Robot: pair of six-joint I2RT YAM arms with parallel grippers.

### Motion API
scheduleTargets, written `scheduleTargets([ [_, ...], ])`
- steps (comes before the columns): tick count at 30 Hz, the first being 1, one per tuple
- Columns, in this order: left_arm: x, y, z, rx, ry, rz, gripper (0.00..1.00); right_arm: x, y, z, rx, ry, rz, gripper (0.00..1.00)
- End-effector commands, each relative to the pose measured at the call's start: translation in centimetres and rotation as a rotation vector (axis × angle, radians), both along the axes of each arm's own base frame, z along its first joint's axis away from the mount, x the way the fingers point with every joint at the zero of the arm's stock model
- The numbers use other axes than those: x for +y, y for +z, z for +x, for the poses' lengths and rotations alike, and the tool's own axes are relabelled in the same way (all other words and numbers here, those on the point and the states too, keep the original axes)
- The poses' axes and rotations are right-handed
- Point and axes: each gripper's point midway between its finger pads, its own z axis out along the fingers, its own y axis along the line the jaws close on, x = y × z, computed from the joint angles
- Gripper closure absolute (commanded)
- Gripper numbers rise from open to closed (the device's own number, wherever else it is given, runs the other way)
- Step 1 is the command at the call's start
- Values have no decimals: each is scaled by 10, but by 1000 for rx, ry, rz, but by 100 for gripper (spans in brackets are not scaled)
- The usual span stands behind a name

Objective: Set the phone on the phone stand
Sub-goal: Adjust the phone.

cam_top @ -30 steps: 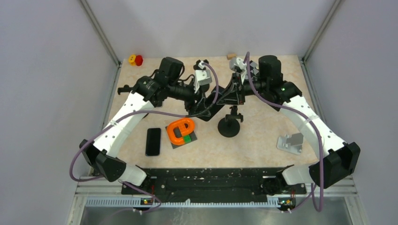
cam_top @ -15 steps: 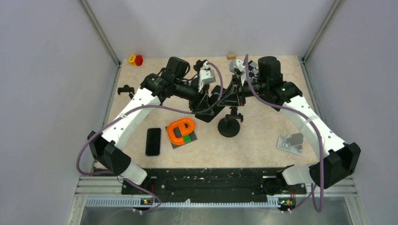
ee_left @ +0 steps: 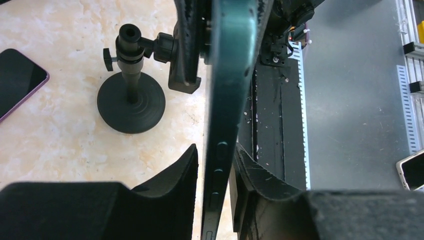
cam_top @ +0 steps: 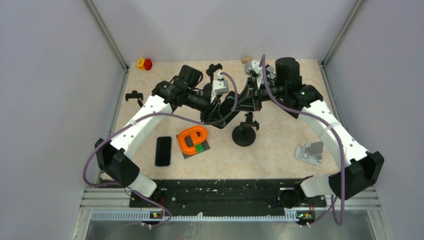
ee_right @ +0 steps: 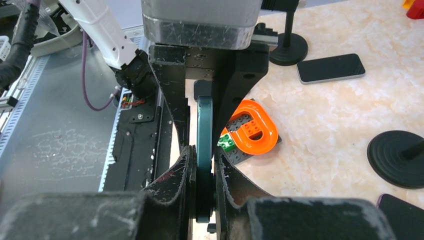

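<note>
Bright, even overhead light, soft shadows; the left wrist view blurs the close phone [ee_left: 227, 75].

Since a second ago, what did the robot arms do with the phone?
The left claw moved to the right and narrowed its jaws around the dark teal phone; whether it grips yet is unclear. The right claw stayed clamped on that phone. The black round-based phone stand, the black phone lying flat and the orange plastic ring stayed put.
</note>
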Motion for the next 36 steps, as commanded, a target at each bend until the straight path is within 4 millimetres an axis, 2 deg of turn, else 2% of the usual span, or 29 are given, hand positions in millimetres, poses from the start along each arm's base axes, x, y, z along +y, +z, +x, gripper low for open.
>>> scheduleTargets([
  [1,2,7,-11,-2,-46,-41,69,1,33,2,-97,28,60,100],
  [4,1,7,-11,2,-51,-45,78,2,33,4,-94,27,60,100],
  [9,0,13,-7,-22,-46,-53,99,1,32,13,-98,-29,49,100],
  [10,-1,15,-5,-29,-38,-57,100,0,32,17,-101,-56,45,99],
  [11,-1,18,-1,-34,-27,-66,100,0,32,21,-107,-82,42,95],
  [13,-1,27,6,-41,-3,-96,100,-2,33,29,-114,-129,38,72],
  [15,0,39,14,-41,21,-140,100,-5,35,34,-98,-164,55,56],
  [20,1,73,35,-44,78,-264,100,-15,42,45,-16,-242,144,26],
  [22,-2,83,38,-46,91,-308,100,-16,45,44,26,-236,176,22],
  [26,-9,93,36,18,88,-390,100,-13,52,39,67,-206,249,21],
  [36,-22,82,34,105,48,-465,100,-3,54,46,134,-145,324,30],
])
